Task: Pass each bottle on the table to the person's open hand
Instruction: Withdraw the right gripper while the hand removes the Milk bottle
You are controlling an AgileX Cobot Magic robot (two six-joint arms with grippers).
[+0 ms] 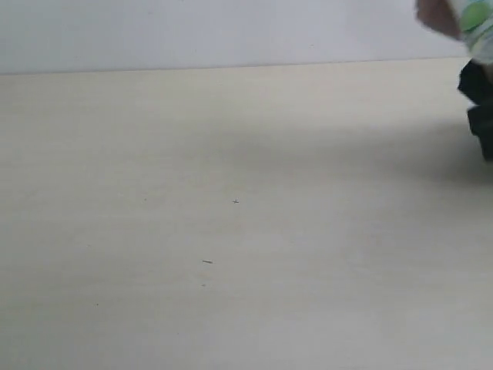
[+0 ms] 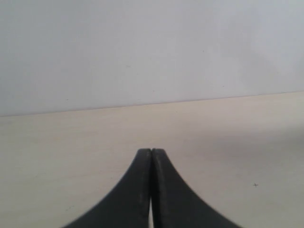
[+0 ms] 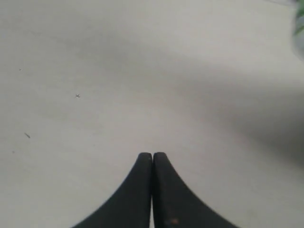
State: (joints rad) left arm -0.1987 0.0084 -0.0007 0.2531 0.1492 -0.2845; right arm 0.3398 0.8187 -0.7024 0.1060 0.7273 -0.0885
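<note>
Only one bottle shows: a blurred green-white labelled bottle [image 1: 477,27] at the top right corner of the exterior view, held by a person's hand [image 1: 437,17] above the table [image 1: 231,231]. A green blur of the same bottle [image 3: 300,23] sits at the edge of the right wrist view. My right gripper [image 3: 152,154] is shut with nothing between its fingers and hangs over bare table. Black parts of the right arm [image 1: 481,116] show just below the bottle. My left gripper [image 2: 151,151] is shut and empty too, facing the table's far edge. The other bottles are out of view.
A pale grey wall [image 1: 231,31] rises behind the table's far edge. A few tiny dark specks [image 1: 236,201] mark the cream surface. A soft shadow lies on the table near the right arm.
</note>
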